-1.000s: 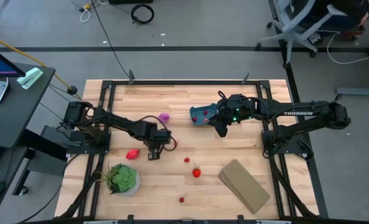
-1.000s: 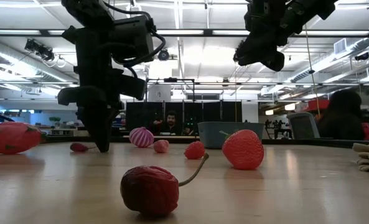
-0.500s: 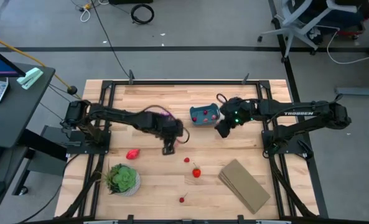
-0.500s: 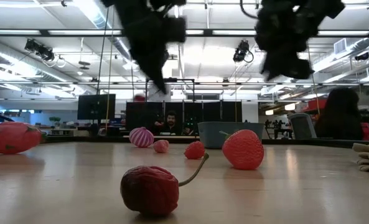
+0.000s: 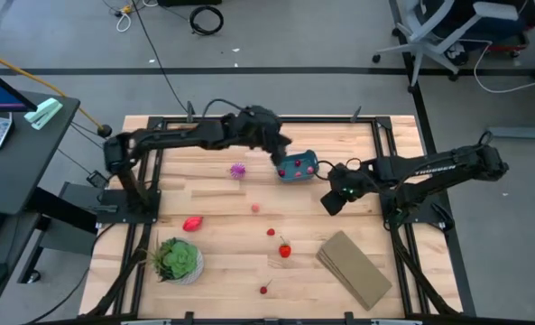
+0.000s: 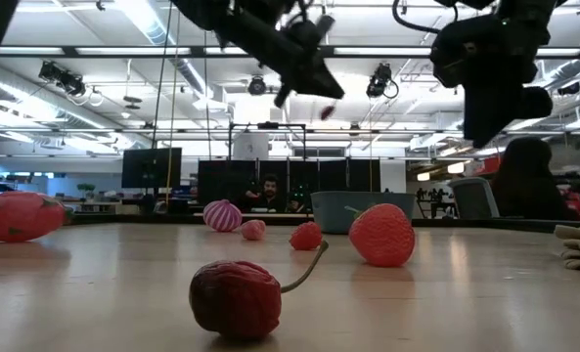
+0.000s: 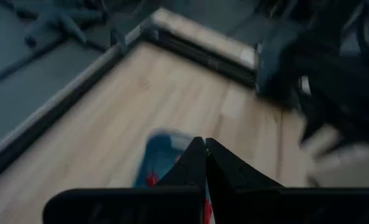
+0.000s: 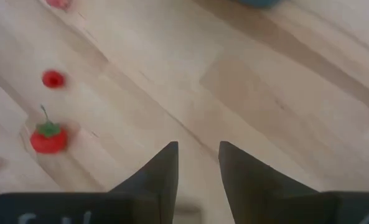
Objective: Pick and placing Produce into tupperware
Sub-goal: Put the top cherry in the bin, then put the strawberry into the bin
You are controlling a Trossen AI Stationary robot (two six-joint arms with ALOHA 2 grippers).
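— While the left gripper [image 5: 280, 153] hangs over the far middle of the worktop [image 5: 213, 194], where does the tupperware [image 5: 300, 166] sit?

— Just beside that gripper's tip, on the side nearer the right arm. It rests flat on the wood, with a few small red pieces [image 5: 295, 169] lying inside it.

— How do that arm's jaws stand?

— Drawn together. The left wrist view shows only a hairline between the two fingers [image 7: 190, 165], with the teal tub a blur beneath them. In the low view a small red blur [image 6: 327, 112] sits right at the tip, high above the wood, though I cannot tell whether it is gripped.

— And the right gripper [image 5: 330, 202]?

— Near the tub, on its front right side and apart from it, over bare wood. Its jaws stand partly apart, and the right wrist view shows wood grain between them.

— What produce lies loose?

— A spiky purple piece [image 5: 239, 170] lies left of the tub. A pink-red piece [image 5: 192, 222] sits well off toward the left arm's base, just behind the potted plant [image 5: 178, 260]. Toward the middle lie a small pink piece [image 5: 255, 208], a small red piece [image 5: 271, 232] and a red fruit with a green cap [image 5: 285, 250]. A cherry [image 5: 264, 290] lies near the front edge. None of them touches the tub.

— Anything else?

— A tan block [image 5: 355, 268] lies flat at the front right, in front of the right gripper.
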